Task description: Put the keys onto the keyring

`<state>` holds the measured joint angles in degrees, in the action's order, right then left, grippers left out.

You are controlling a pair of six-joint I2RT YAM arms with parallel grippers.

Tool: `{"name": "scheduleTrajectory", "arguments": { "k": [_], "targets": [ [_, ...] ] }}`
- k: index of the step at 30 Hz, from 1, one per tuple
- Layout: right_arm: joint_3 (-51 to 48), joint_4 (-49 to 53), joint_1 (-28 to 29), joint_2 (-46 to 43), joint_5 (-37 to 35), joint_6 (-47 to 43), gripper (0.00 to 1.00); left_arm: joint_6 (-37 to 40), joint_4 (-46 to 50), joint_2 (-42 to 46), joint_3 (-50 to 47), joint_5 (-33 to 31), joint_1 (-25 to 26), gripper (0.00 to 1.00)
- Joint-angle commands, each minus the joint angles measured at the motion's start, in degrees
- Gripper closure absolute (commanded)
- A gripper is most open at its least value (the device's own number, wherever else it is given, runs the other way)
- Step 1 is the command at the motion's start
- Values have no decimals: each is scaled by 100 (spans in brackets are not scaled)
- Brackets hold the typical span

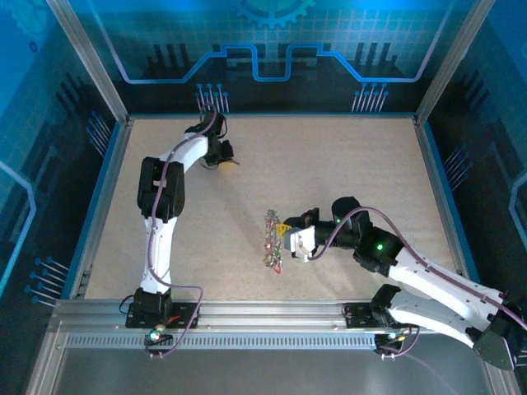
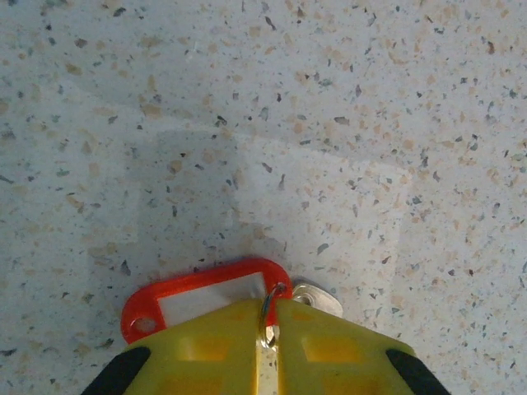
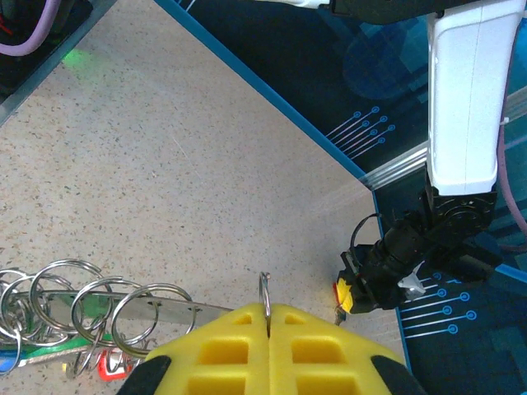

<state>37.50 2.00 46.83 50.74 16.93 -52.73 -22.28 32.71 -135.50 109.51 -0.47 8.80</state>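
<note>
One of the keys (image 2: 318,298), silver with a red tag (image 2: 198,290), lies on the speckled table at the far left-centre. My left gripper (image 2: 268,306) is closing on its small split ring and sits low over the table (image 1: 233,164). The keyring (image 1: 272,240) hangs above mid-table as a long cluster of silver rings (image 3: 90,306) on a metal strip, with coloured tags under it. At the keyring's right end my right gripper (image 3: 268,311) is shut on a thin ring seen edge-on. In the top view my right gripper (image 1: 283,233) touches that cluster.
Blue-lit walls and an aluminium frame (image 1: 247,314) bound the table. The left arm (image 3: 395,255) shows far off near the back wall in the right wrist view.
</note>
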Motion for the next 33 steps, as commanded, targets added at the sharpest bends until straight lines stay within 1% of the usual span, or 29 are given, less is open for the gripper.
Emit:
{"name": "scheduleTrajectory", "arguments": {
  "k": [1,3,5,7,9,12,15,18,21,25,28,31,33],
  "targets": [
    [193,-187,-25,-30,128,79,100,170,174,-135,178,-56,75,86],
    [191,-191,-31,-20,139,79,100,205,182,-134,195,-58,94,87],
    [189,-200,-35,-18,140,79,100,236,196,-135,202,-63,107,90],
    [191,-200,-37,-20,136,87,100,283,223,-126,210,-93,114,96],
    [188,-207,-42,-20,127,109,100,376,313,-79,245,-26,122,97],
    [221,-206,-65,5,71,196,100,684,513,141,254,478,122,99],
    [234,-280,-109,56,16,375,100,1016,400,654,-86,1008,122,100],
    [227,-431,-194,76,37,608,100,1311,155,1299,-567,1247,131,100],
    [232,-564,-318,98,173,900,100,1932,-489,2112,-1430,2070,169,100],
    [240,-704,-458,154,285,1244,100,2596,-1997,3399,-3045,2933,266,100],
    [291,-706,-533,214,379,1450,100,3101,-3009,4214,-4067,3573,362,100],
    [337,-708,-584,278,554,1561,100,3703,-3563,4812,-4723,4219,495,100],
    [323,-814,-626,278,725,1655,100,3978,-3672,5110,-4954,4368,625,100]
  ]
}}
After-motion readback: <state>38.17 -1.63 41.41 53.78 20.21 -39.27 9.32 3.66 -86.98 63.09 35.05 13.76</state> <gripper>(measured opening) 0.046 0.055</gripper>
